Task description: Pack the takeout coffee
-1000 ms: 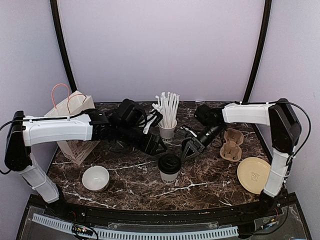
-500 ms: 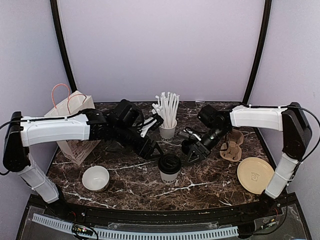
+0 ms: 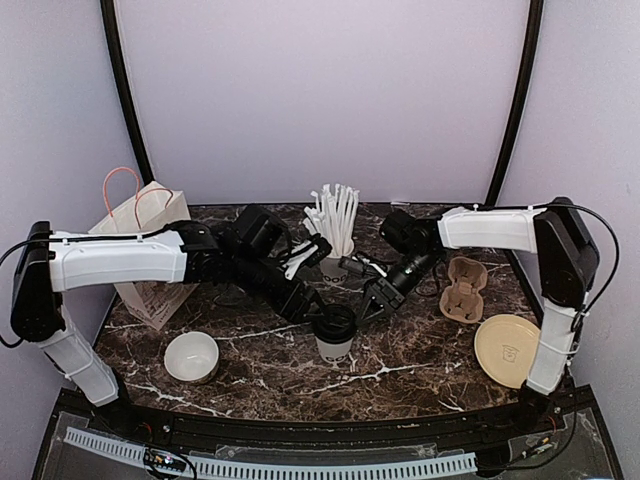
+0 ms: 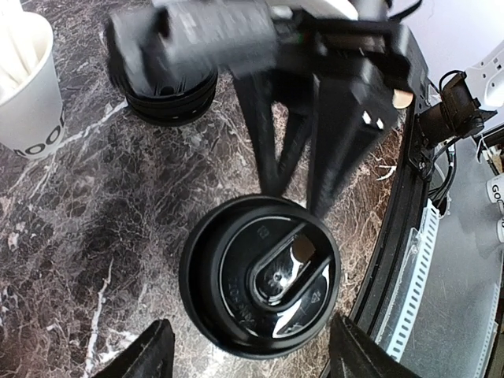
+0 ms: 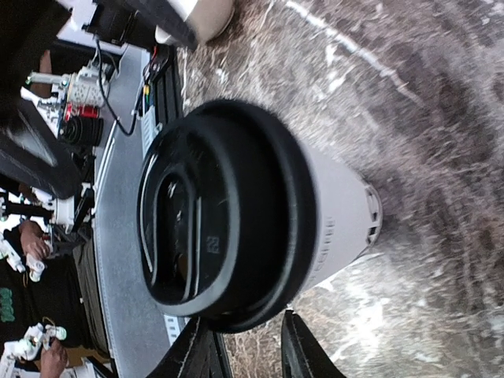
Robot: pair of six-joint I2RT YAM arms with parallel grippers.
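At mid-frame on the bench [image 3: 420, 350] the cup [image 3: 336, 330] stands upright; left jaws wide, flanking it, right jaws narrow, empty, by its lid [image 4: 260, 287]. Seemingly the grasp step: next, the left should close squarely

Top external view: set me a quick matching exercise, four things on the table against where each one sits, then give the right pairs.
Things:
1. lidded coffee cup
2. white bowl
3. cardboard cup carrier
4. paper bag

Places:
A. back left corner
B. right side, just behind the tan round plate
C. centre front
D. near left

Pairs: 1-C, 2-D, 3-B, 4-A
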